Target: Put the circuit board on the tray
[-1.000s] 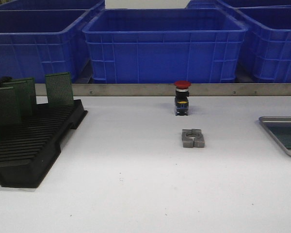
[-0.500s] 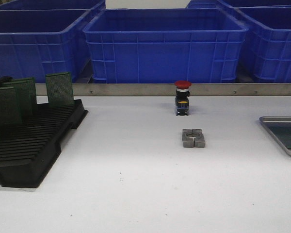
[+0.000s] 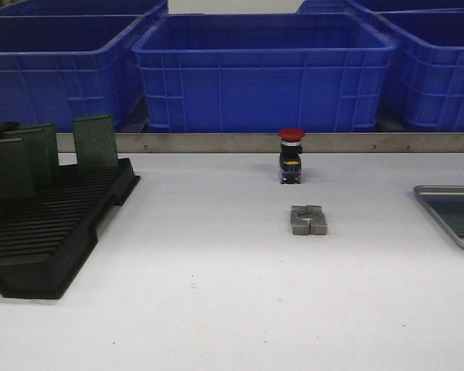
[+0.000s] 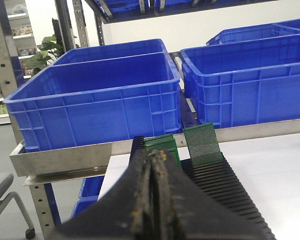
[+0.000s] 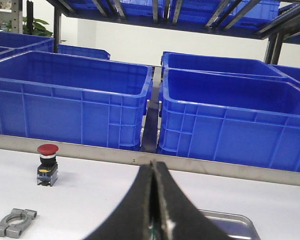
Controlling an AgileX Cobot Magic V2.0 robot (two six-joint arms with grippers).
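While green circuit boards [image 3: 94, 141] stand in the black rack [image 3: 54, 232] at the frame's left, the tray [image 3: 441, 202] at right edge seems to hold one already; both pincers, left [image 4: 154, 156] and right [image 5: 153, 165], are pressed closed, empty.

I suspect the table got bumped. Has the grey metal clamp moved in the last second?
No. The clamp sits in the same spot, just in front of the red push button.
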